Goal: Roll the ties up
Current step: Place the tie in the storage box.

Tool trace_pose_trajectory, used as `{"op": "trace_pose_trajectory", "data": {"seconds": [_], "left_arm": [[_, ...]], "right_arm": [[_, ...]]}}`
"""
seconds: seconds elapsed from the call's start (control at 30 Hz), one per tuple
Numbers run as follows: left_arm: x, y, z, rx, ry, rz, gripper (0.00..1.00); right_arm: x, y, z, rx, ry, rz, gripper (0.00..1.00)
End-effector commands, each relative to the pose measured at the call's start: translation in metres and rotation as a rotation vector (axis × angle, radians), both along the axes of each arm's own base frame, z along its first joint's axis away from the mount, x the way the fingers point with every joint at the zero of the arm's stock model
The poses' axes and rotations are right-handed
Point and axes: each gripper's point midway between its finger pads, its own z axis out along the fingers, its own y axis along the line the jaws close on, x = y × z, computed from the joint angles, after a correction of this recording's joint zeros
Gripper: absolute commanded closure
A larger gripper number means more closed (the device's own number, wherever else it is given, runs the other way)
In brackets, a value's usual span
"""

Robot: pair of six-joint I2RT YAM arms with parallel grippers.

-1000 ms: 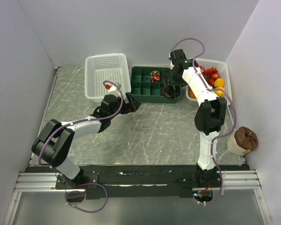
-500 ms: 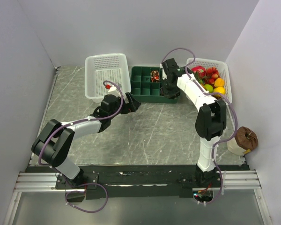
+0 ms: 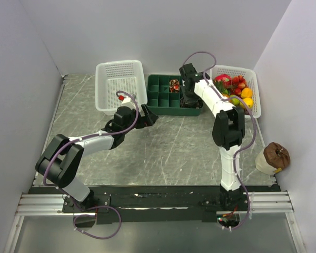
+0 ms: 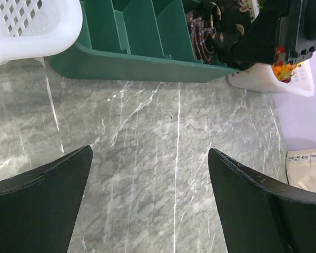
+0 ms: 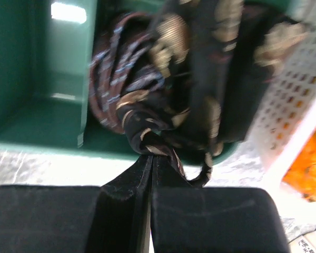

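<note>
Tie: limp black-brown tan-flecked fabric necktie (image 5: 147, 138), bunched in glossy green plastic compartment tray (image 5: 42, 132), table's 12 o'clock
Right gripper (image 5: 151, 158): jaws pinching its fold
Left gripper (image 4: 150, 153): jaws wide

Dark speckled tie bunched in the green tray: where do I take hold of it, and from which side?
Pinch the loose fold of the dark speckled tie spilling over the green tray's near wall, coming from the near side. It sticks out free there; the rest is packed against the reddish coil.
</note>
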Motion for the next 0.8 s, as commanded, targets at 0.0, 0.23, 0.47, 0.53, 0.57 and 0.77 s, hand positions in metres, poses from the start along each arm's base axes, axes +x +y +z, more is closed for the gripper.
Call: {"op": "trace_pose_trajectory", "data": {"seconds": [0.0,0.23,0.47,0.53,0.57,0.77], "left_arm": [[0.001,0.001,-0.002,0.013,-0.003,0.008,0.04],[0.001,-0.002,-0.004,0.012,0.002,-0.001,0.04],[0.0,-0.003,-0.003,0.021,0.001,-0.006,0.04],[0.001,-0.003,-0.003,0.024,0.001,-0.004,0.04],[0.001,-0.003,-0.004,0.024,0.004,-0.005,0.04],[-0.001,-0.001,0.001,0.022,-0.005,0.0,0.04]], "right_arm": [[0.023,-0.026,0.021,-0.031,-0.087,-0.081,1.0],[0.04,-0.036,0.004,-0.048,-0.072,-0.117,1.0],[0.032,-0.031,-0.044,-0.046,0.048,-0.111,1.0],[0.026,-0.03,-0.057,-0.047,0.092,-0.112,1.0],[0.023,-0.028,-0.061,-0.042,0.108,-0.109,1.0],[0.018,-0.021,-0.075,-0.009,0.183,-0.089,1.0]]}}
